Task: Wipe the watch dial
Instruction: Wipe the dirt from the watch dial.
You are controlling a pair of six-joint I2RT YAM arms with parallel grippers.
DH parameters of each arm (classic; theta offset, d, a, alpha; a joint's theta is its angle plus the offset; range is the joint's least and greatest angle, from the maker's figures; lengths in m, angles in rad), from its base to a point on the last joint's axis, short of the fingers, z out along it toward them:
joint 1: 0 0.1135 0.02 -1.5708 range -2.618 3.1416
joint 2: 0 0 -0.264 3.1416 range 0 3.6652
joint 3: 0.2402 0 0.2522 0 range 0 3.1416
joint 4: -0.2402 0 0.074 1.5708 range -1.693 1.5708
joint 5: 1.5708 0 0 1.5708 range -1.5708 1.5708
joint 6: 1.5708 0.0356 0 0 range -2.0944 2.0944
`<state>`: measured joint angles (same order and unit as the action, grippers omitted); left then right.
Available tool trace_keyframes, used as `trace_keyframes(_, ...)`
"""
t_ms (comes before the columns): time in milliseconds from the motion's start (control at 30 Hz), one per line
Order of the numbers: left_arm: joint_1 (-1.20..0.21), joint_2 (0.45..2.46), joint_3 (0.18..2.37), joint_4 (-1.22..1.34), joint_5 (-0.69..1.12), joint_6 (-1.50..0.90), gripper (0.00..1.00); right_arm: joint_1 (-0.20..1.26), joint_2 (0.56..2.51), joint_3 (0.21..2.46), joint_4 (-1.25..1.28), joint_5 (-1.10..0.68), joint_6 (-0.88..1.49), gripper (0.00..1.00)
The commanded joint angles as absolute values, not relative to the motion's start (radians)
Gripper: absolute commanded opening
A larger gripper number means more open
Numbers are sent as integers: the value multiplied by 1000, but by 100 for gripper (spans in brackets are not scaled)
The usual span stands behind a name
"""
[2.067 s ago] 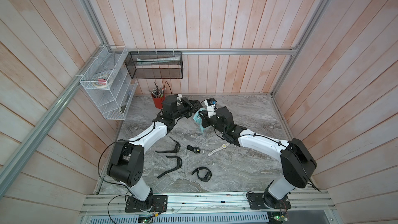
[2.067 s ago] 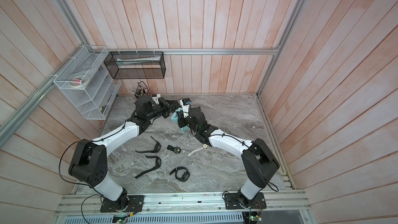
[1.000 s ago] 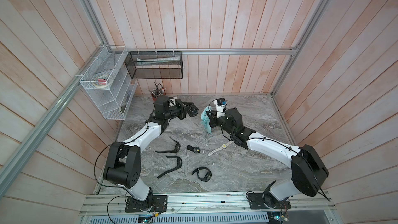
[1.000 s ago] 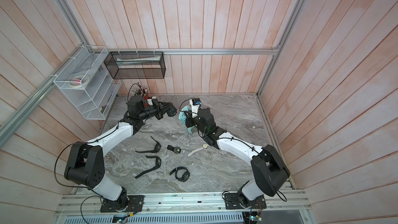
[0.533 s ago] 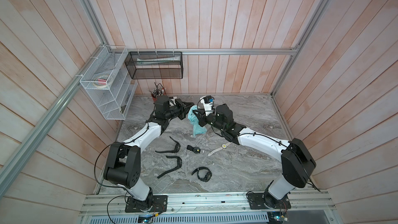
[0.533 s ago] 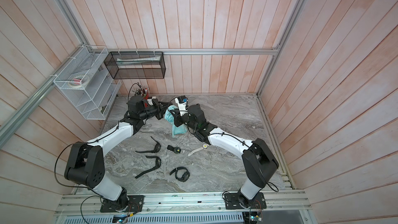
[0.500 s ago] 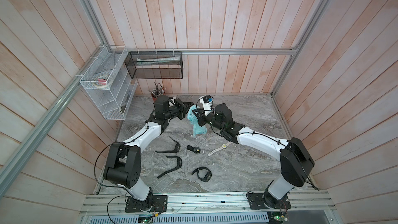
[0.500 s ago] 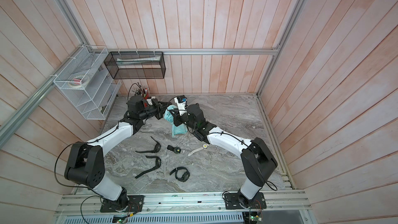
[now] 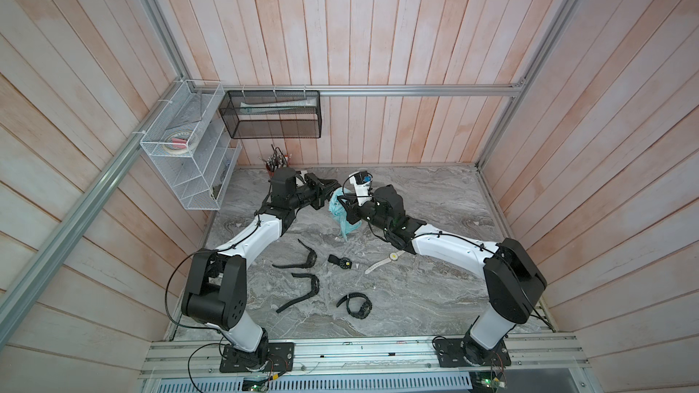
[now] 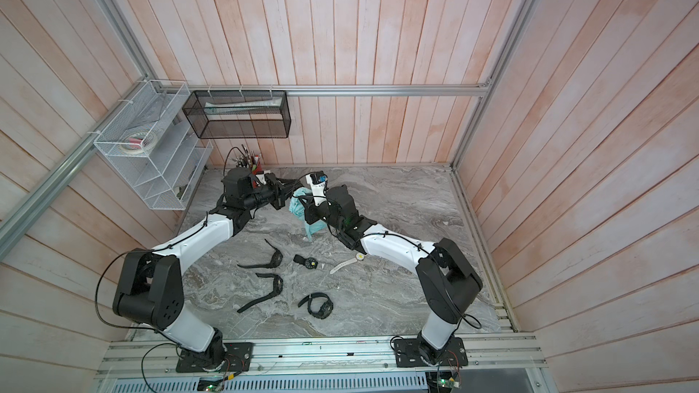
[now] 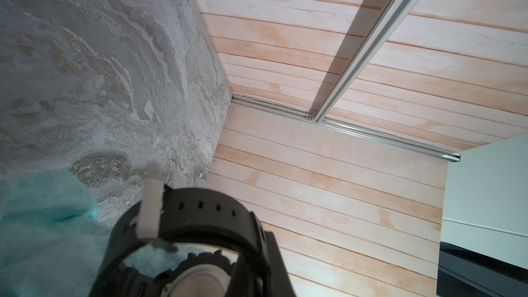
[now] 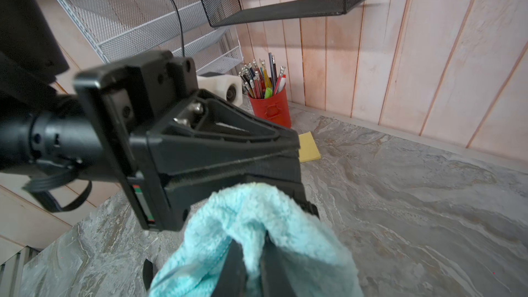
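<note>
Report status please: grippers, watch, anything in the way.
Left gripper shut on watch. Right gripper shut on cloth, cloth at the watch. Nothing between them.

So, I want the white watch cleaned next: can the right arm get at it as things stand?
Probably not yet: the right hand is shut on the teal cloth, and the white watch lies close beside that arm's own forearm, an awkward fold-back. Nothing covers the watch.

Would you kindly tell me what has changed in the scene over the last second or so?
A second ago the arms were apart. Since then the right gripper, shut on the blue cloth, has swung back toward the left gripper, bringing the cloth up against the black watch held there. Neither grip was released. The white watch and loose black watches on the table stayed put.
</note>
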<state>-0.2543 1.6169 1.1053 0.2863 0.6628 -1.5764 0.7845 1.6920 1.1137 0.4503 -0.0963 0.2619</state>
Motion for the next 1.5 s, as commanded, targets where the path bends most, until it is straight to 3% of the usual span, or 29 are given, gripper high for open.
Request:
trace_keyframes(0,-259,1565,1131,364,730,-1600,0,752,1648,1020,518,-64,298,0)
trace_keyframes(300,-261,1561,1117,360,728,-1597,0,763,1628,1038,522,-117,249,0)
trace_keyframes(633,-264,1565,1128,310,713,-1544,0,811,1514,990,511,-31,201,0)
trace_keyframes(833,-278,1565,1127,302,710,-1542,0,813,1578,1051,479,-30,194,0)
trace_keyframes(1000,-288,1563,1122,313,715,-1554,0,801,1656,1124,407,38,205,0)
trace_keyframes(1467,-298,1554,1090,310,724,-1559,0,768,1645,1142,397,217,228,0)
